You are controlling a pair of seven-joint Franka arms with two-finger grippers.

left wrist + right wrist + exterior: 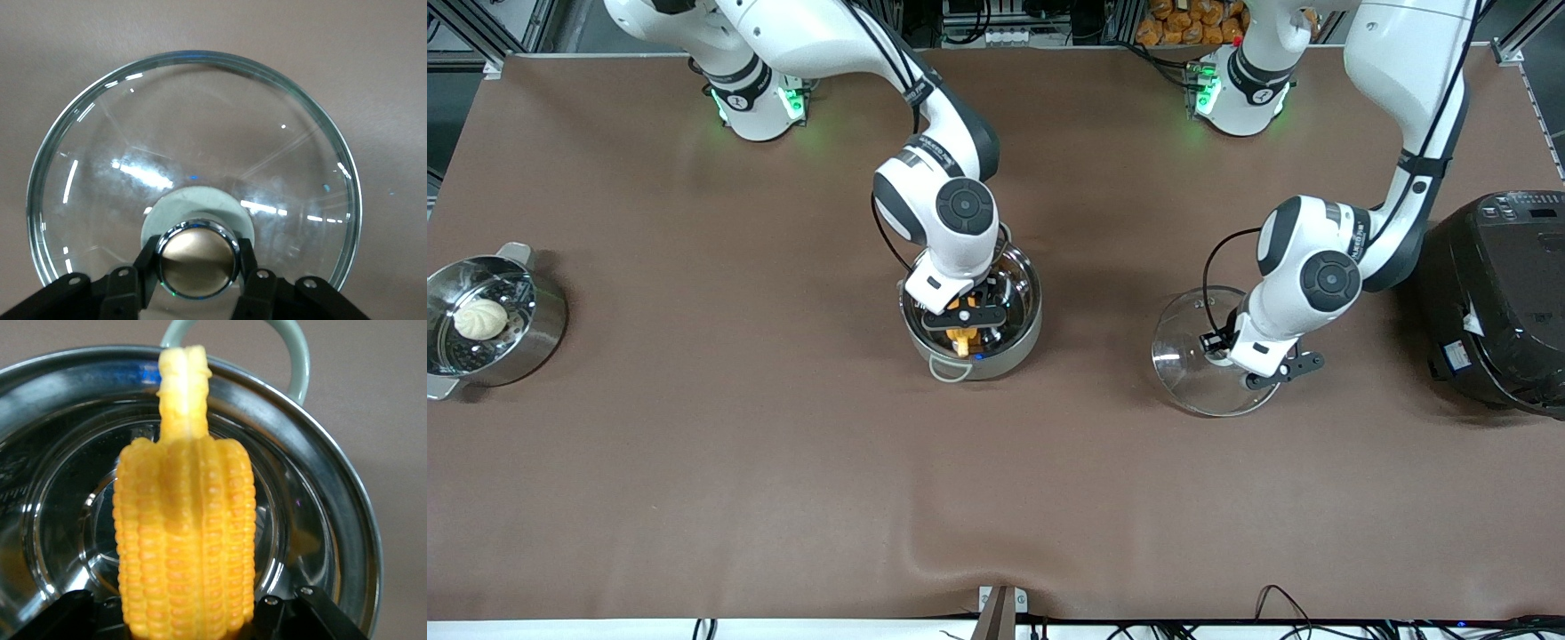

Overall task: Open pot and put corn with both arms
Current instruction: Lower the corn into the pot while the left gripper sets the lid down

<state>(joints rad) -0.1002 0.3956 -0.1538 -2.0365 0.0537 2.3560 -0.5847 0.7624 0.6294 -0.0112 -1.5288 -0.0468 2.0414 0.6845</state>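
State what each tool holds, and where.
Right tool: corn, by its thick end, over the pot. Left tool: glass lid, by its knob.

Polished, mirror-bright steel pot (333,493); bumpy, waxy corn (183,547). Clear glossy glass lid (193,160), chrome-rimmed knob (197,259). Matt brown cloth table (783,489).

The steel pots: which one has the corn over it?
The shiny round steel pot mid-table, under the right gripper holding the yellow corn cob; the other steel pot holds a white bun.
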